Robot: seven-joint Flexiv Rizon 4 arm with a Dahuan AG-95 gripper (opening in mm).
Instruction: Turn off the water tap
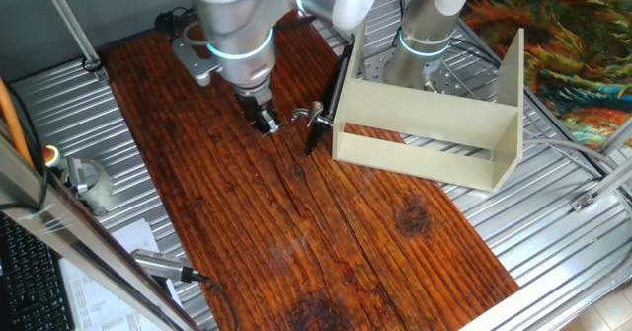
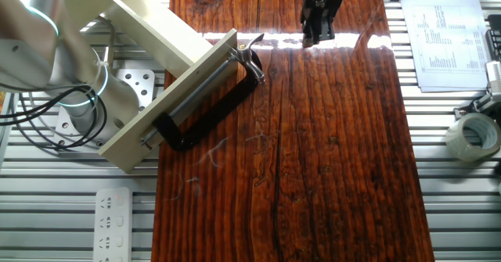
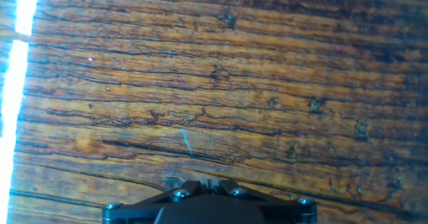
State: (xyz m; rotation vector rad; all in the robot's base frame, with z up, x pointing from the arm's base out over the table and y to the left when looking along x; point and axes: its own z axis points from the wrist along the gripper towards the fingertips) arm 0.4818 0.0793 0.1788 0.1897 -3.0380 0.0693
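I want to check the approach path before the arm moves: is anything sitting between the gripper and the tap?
Nothing visible does. The gripper hangs over bare wooden table, apart from the water tap beside it, with only open wood between them.

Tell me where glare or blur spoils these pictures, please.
The other fixed view: a bright glare band lies across the wooden table near the water tap. Hand view: a washed-out strip at the left edge. One fixed view: the arm's top is overexposed; the hand stays sharp.

A lab: aluminium-slat bench (image 1: pixel 553 272), printed sheets (image 2: pixel 446 39), tape roll (image 2: pixel 473 137).
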